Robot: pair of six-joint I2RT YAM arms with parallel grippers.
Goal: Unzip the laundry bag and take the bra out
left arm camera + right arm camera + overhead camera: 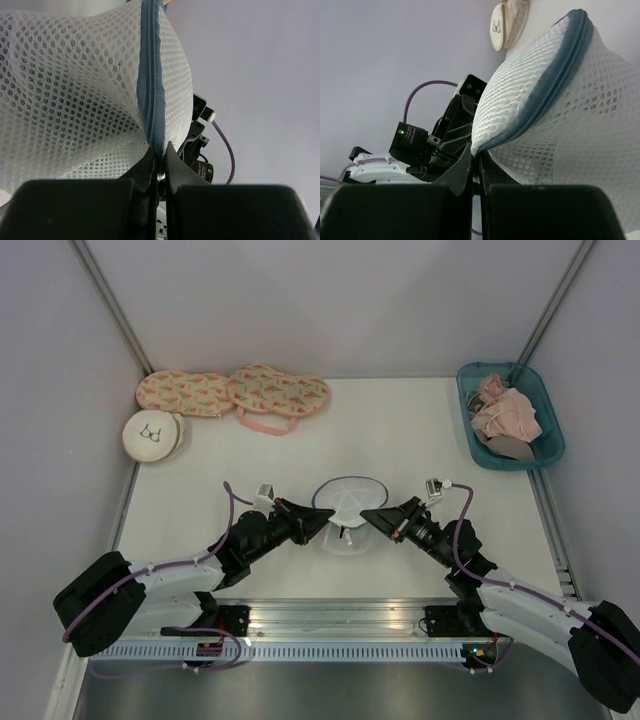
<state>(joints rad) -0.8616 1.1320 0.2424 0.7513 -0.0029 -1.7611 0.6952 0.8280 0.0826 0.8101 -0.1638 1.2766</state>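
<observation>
Bag held between two claws, mid-table. The laundry bag (347, 502) sits at the centre of the table (400, 430), bulged upward. The left claw (326, 521) is pinched tight on its zipper (151, 75) rim at one side, and the right claw (367, 516) is pinched tight on the rim close by. Both wrist views show the fingers closed with only mesh and zipper tape between them.

The zipper reads as closed along every stretch in view. The slider seems to be visible just below the claws.

Risks:
- Both grips look to be on tape, not the slider, so pulling apart would likely stretch the mesh or slip off rather than open the teeth.
- Thin mesh could snag or tear at the fingertips.
- Letting go on one side may let the bag flop and hide the slider.

Contents:
- The bra cannot be made out through the mesh and the bag looks empty.
- The teal bin (468, 420) at far right holds pink and beige garments (505, 415).
</observation>
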